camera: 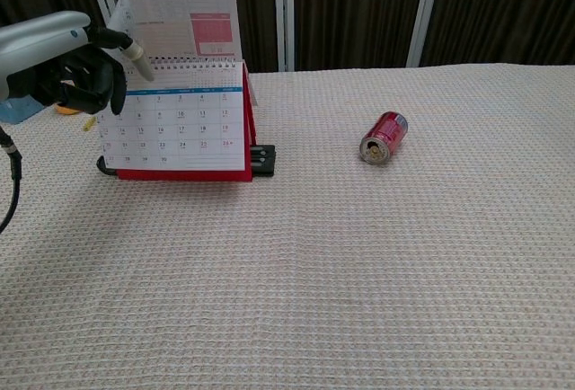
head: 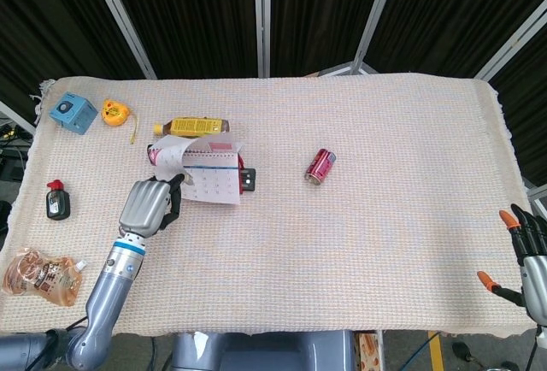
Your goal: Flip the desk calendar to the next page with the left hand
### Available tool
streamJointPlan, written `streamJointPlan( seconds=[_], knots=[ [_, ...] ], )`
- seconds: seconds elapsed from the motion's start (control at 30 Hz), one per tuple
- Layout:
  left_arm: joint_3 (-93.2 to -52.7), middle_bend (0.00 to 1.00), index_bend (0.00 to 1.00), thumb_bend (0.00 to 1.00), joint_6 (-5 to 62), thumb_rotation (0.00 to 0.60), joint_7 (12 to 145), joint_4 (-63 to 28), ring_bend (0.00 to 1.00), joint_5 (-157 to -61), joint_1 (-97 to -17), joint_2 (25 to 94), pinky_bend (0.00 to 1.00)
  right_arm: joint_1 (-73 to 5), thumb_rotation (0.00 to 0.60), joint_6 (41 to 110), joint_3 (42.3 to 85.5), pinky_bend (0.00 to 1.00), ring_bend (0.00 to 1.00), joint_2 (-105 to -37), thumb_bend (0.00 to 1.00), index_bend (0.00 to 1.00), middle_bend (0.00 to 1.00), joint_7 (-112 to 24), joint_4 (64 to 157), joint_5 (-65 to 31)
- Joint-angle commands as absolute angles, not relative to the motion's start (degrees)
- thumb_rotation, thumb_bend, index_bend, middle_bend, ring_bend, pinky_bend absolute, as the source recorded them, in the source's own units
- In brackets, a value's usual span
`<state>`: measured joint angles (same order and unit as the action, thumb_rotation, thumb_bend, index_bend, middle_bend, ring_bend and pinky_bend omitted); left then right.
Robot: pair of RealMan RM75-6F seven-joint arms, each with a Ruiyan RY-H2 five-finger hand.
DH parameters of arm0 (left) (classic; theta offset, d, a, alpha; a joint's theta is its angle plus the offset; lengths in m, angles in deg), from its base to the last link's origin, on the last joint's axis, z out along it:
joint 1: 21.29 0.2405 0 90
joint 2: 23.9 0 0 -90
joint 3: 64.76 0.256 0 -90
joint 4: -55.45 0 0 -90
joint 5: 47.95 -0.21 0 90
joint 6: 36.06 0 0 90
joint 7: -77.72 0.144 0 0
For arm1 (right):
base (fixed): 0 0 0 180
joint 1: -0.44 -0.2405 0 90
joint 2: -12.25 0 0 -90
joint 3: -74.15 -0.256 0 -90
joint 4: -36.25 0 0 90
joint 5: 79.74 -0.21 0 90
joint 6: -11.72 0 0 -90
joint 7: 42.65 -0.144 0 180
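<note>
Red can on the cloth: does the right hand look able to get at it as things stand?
Probably yes. The red can lies on its side in open cloth, nothing beside it; the right hand is at the table's near right corner, with bare cloth between. Whether the arm stretches that far cannot be told.

1. The lifted page [camera: 184, 8] runs off the top edge of the chest view, its upper part unseen.
2. The left hand [camera: 67, 62] is cut by the chest view's left edge; whether its fingers pinch the page or only push it cannot be told.
3. The right hand [head: 528, 256] sits at the head view's lower right corner, partly cropped.
4. The bottle [head: 195, 126] lies partly hidden behind the calendar [head: 209, 179].
5. The snack bag [head: 38, 275] lies whole near the head view's left edge.
6. The calendar's fine print is too small to read.
</note>
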<state>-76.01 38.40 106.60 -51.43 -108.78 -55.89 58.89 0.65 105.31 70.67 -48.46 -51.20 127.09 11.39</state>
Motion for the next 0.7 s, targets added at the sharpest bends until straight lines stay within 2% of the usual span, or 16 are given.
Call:
streamJointPlan(
  seconds=[0.03, 0.1, 0.13, 0.2, 0.23, 0.27, 0.3, 0.4, 0.47, 0.7],
  knots=[
    [-76.7, 0.36, 0.23, 0.85, 39.5, 0.6, 107.6, -50.1, 0.37, -111.0, -56.5, 59.2, 0.38, 0.6, 0.6, 105.2, 70.6, 0.0, 0.0, -48.4, 0.07, 0.0, 0.0, -51.3, 127.0, 11.3],
    [-76.8, 0.24, 0.18, 0.79, 40.3, 0.6, 109.7, -48.6, 0.26, -112.6, -57.1, 59.2, 0.27, 0.6, 0.6, 105.1, 70.6, 0.0, 0.0, -48.4, 0.07, 0.0, 0.0, -51.3, 127.0, 11.2],
    [-76.8, 0.16, 0.14, 0.72, 40.6, 0.6, 111.1, -47.7, 0.2, -113.4, -57.5, 59.3, 0.2, 0.6, 0.6, 105.0, 70.6, 0.0, 0.0, -48.5, 0.07, 0.0, 0.0, -51.4, 126.9, 11.1],
    [-77.0, 0.06, 0.07, 0.49, 41.0, 0.6, 113.4, -46.3, 0.11, -113.9, -58.1, 59.3, 0.1, 0.5, 0.6, 104.9, 70.6, 0.0, 0.0, -48.5, 0.07, 0.0, 0.0, -51.4, 126.8, 11.0],
    [-77.1, 0.02, 0.03, 0.34, 40.9, 0.6, 115.1, -45.4, 0.06, -113.9, -58.5, 59.2, 0.07, 0.5, 0.6, 104.9, 70.5, 0.0, 0.0, -48.5, 0.07, 0.0, 0.0, -51.5, 126.8, 10.9],
    [-77.2, 0.0, 0.01, 0.21, 40.5, 0.6, 116.2, -44.9, 0.03, -113.5, -58.9, 59.1, 0.05, 0.5, 0.6, 104.8, 70.5, 0.0, 0.0, -48.5, 0.07, 0.0, 0.0, -51.5, 126.7, 10.8],
    [-77.4, 0.0, 0.0, 0.13, 39.4, 0.6, 117.6, -44.2, 0.01, -112.6, -59.5, 58.7, 0.04, 0.5, 0.6, 104.7, 70.5, 0.0, 0.0, -48.5, 0.07, 0.0, 0.0, -51.5, 126.6, 10.7],
    [-78.8, 0.0, 0.0, 0.03, 36.1, 0.6, 118.6, -43.5, 0.0, -109.2, -61.0, 57.7, 0.01, 0.4, 0.6, 104.3, 70.3, 0.0, 0.0, -48.6, 0.07, 0.0, 0.0, -51.6, 126.3, 10.1],
    [-79.7, 0.0, 0.0, 0.01, 34.0, 0.6, 118.8, -43.0, 0.0, -107.1, -62.0, 57.0, 0.0, 0.3, 0.6, 104.0, 70.2, 0.0, 0.0, -48.7, 0.07, 0.0, 0.0, -51.6, 126.0, 9.6],
    [-81.6, 0.0, 0.0, 0.0, 24.7, 0.6, 119.9, -39.5, 0.0, -97.9, -66.0, 54.4, 0.0, 0.1, 0.6, 103.5, 69.4, 0.0, 0.0, -48.8, 0.07, 0.0, 0.0, -51.7, 125.3, 8.1]
  ],
)
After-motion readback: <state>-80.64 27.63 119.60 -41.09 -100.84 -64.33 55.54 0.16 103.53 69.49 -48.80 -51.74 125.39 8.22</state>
